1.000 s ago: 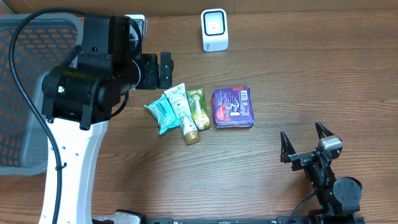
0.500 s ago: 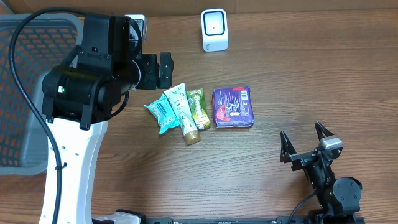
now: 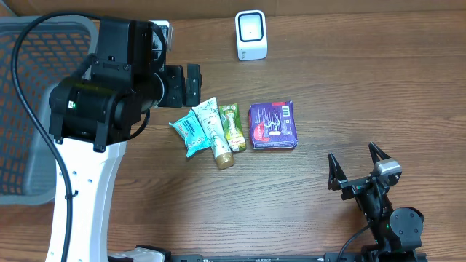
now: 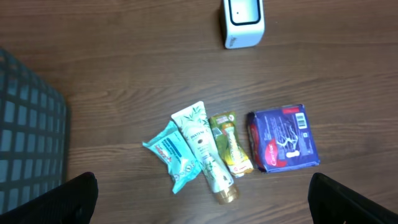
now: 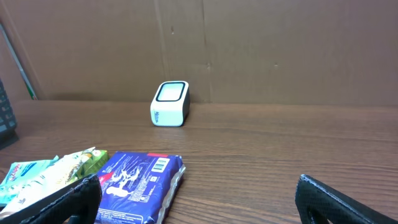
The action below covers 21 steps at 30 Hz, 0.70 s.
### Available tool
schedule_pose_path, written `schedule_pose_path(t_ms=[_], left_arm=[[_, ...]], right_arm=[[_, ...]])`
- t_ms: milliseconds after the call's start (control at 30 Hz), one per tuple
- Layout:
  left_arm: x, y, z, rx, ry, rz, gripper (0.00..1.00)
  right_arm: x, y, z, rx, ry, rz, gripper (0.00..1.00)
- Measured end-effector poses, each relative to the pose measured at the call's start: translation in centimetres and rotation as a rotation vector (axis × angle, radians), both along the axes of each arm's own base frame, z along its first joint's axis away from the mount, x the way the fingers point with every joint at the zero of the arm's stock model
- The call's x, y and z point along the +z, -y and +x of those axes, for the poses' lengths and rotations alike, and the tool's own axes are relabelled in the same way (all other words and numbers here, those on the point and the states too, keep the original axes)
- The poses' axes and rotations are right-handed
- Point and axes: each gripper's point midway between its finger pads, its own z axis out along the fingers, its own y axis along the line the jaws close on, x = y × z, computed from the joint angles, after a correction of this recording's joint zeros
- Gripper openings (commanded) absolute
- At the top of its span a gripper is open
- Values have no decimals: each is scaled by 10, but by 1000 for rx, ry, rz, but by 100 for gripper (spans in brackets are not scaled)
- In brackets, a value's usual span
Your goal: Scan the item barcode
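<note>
Brown wooden table [image 3: 349, 87], overhead view: white box-shaped scanner [image 3: 251, 34] at upper centre. Purple rectangular packet [image 3: 273, 125] at mid-frame, just beside green sachet [image 3: 232, 126], white tube [image 3: 216, 131] and teal sachet [image 3: 188, 132]. Left gripper [image 3: 184, 83] released, upper left of these; right gripper [image 3: 356, 164] released, lower right. Left wrist view: packet right of centre, jaws spread, nothing held. Right wrist view: packet lower left, jaws spread.

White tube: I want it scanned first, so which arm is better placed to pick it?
Probably left. The left gripper, open, hovers high above the white tube, its camera looking down on it. The right gripper sits farther off, beyond the purple pack.
</note>
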Motion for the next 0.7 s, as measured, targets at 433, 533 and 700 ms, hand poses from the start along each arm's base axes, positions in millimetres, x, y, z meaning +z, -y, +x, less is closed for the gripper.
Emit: schedule_pose_path(t_ms=[433, 533, 700], left_arm=[[36, -32, -21, 34, 438, 14, 100], [23, -44, -35, 30, 527, 33, 100], [-14, -54, -55, 22, 607, 52, 99]], right_arm=[[0, 0, 0, 0, 0, 0, 100], [0, 0, 0, 0, 0, 0, 100], [0, 0, 0, 2, 0, 0, 100]])
